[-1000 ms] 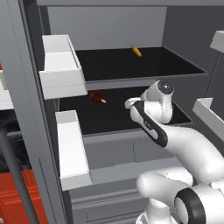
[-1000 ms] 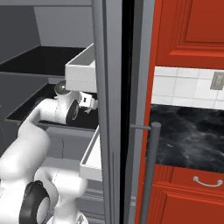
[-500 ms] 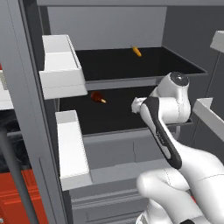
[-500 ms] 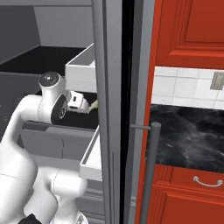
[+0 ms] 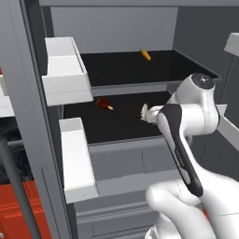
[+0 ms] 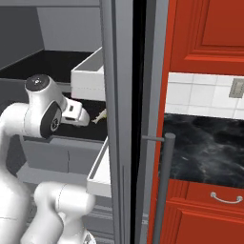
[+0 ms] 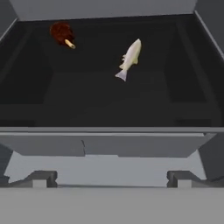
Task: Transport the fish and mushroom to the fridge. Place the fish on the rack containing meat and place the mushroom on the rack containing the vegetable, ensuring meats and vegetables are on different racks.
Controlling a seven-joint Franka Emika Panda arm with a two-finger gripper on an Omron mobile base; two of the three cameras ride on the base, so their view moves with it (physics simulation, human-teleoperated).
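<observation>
The fish [image 7: 129,58] lies free on the lower black rack [image 7: 87,96] of the fridge [image 5: 28,116], pale and slender, right of the dark red meat [image 7: 61,33]. My gripper [image 7: 111,179] hangs open and empty just outside the rack's front edge, looking in at both. From the right base view the fish [image 6: 100,116] sits just beyond my gripper [image 6: 83,116]. The meat [image 5: 103,103] rests at the lower rack's left. On the higher rack [image 5: 121,70] is the orange carrot [image 5: 146,54]. The mushroom is out of view.
White door bins [image 5: 65,70] [image 5: 77,158] hang on the open left door, and another bin [image 6: 90,71] on the right door. A grey drawer front [image 5: 126,158] sits under the lower rack. Red cabinets [image 6: 205,33] and a black counter [image 6: 205,147] stand right of the fridge.
My arm has lifted its elbow and drawn the hand back from the lower rack. The fish stays where it lies, and the jaws remain open.
</observation>
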